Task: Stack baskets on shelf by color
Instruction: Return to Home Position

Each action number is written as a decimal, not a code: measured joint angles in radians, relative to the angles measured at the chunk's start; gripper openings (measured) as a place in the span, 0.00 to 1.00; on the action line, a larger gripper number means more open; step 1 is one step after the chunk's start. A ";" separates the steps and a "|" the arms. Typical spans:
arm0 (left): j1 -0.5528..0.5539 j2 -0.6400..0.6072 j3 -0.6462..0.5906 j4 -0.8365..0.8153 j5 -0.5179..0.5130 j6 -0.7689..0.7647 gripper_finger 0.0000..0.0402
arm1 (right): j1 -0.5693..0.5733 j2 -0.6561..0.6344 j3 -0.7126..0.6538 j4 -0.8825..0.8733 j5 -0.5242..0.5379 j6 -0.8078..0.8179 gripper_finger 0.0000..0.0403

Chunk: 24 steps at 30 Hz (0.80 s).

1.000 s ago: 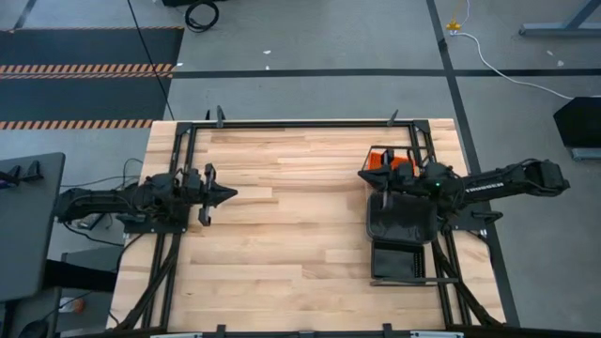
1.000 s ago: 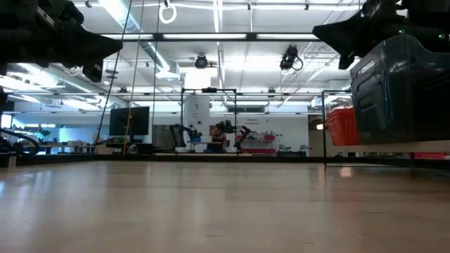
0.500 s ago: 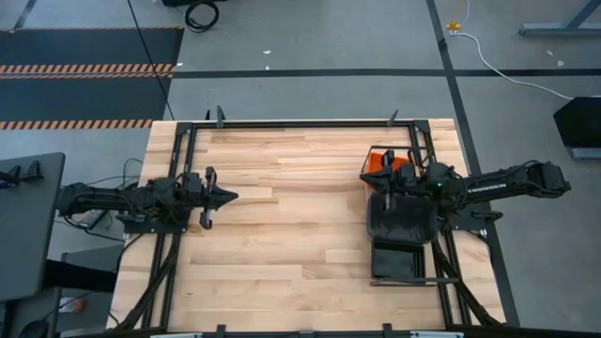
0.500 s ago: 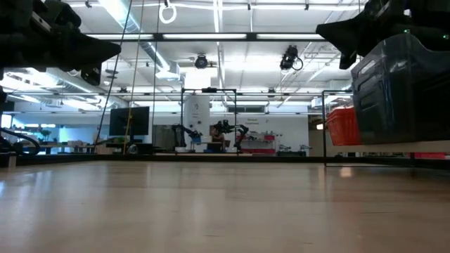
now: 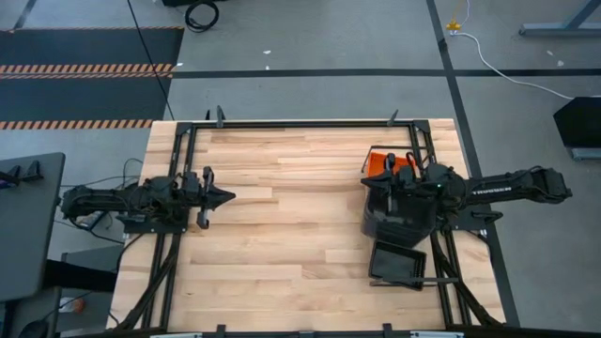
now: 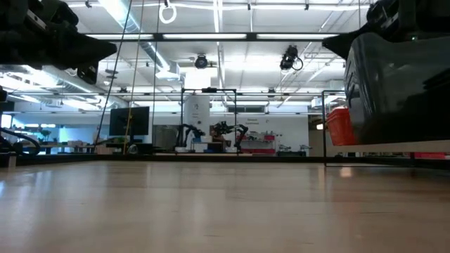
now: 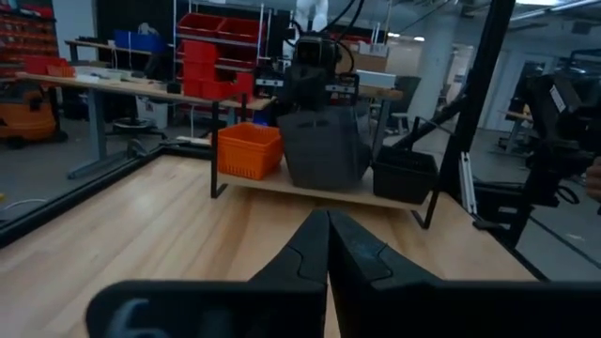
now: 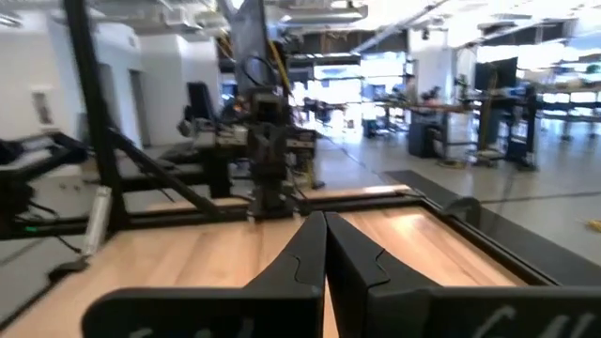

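My right gripper (image 5: 392, 188) is shut, empty, above a dark grey basket (image 5: 396, 216) on the middle of the shelf (image 7: 282, 185), at the table's right side. Seen from the left wrist, this basket (image 7: 324, 145) stands tilted under the gripper (image 7: 315, 80). An orange basket stands on the shelf's far end. A black basket (image 5: 396, 264) lies askew on its near end. Whether the grey one is single or nested, I cannot tell. My left gripper (image 5: 228, 196) hovers shut over the table's left half, touching nothing. My right gripper holds nothing between the two fingers, which come from the table's right side. The basket stands tilted on the shelf below the fingers. Its lower edge (image 7: 329, 183) is close to the shelf board.
A dark metal frame (image 5: 282, 123) runs along the table's far edge and down both sides. The butcher-block top (image 5: 291, 216) lies bare between the two arms. The shelf's thin frame post (image 7: 218, 141) stands beside the orange basket.
My right gripper has pushed the grey basket slightly toward the table's left and near side; it now fills more of the low view. The black basket has turned askew on the shelf's near end.
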 joint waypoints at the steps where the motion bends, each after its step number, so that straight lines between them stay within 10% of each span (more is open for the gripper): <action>1: 0.000 -0.001 0.000 0.001 0.000 -0.001 0.01 | 0.002 -0.007 0.001 0.008 -0.010 0.003 0.02; 24: 0.001 0.001 0.000 -0.044 -0.027 -0.022 0.03 | 0.012 -0.196 0.004 -0.025 -0.122 0.046 0.02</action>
